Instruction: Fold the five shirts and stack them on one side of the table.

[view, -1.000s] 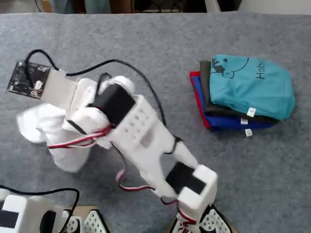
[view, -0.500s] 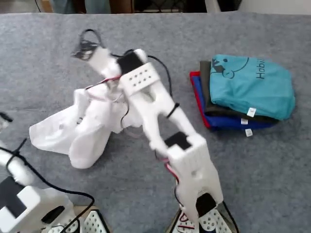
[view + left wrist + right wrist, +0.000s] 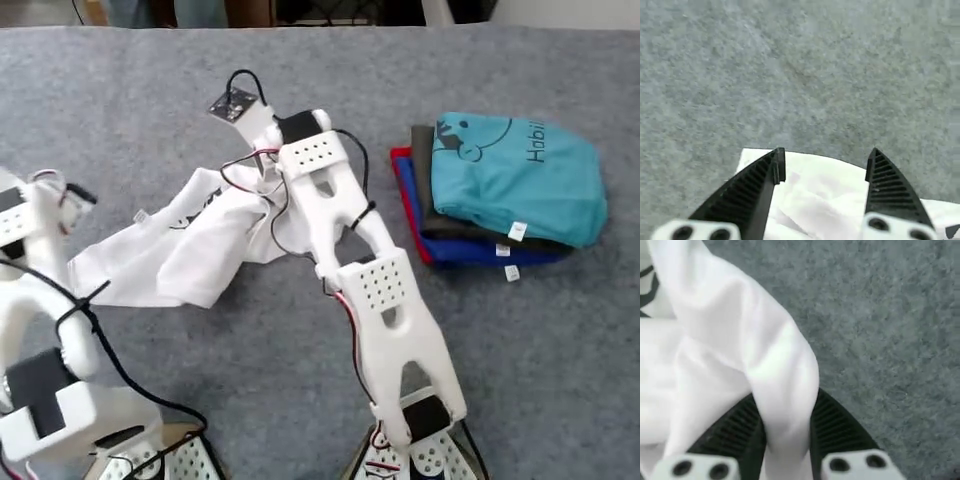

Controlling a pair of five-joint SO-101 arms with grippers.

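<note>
A white shirt (image 3: 190, 250) lies crumpled and partly spread left of the table's middle. My right gripper (image 3: 258, 178) is at its far right corner, shut on a fold of the white shirt (image 3: 715, 340), which stands pinched between the black fingers (image 3: 837, 425). My left arm (image 3: 35, 230) stands at the table's left side. Its gripper (image 3: 827, 152) hangs open just above the white shirt's (image 3: 820, 200) left edge, with nothing between the jaws. A stack of folded shirts (image 3: 500, 190) rests at the right, with a teal one (image 3: 520, 175) on top.
The grey felt table top (image 3: 520, 360) lies bare at the front right and along the back. The right arm's long white links (image 3: 380, 300) cross the middle of the table from the front edge. Cables (image 3: 100, 350) trail near the left arm.
The right arm has swung from the left toward the middle and back, dragging the white shirt and spreading it out. The left arm has moved into view at the table's left side.
</note>
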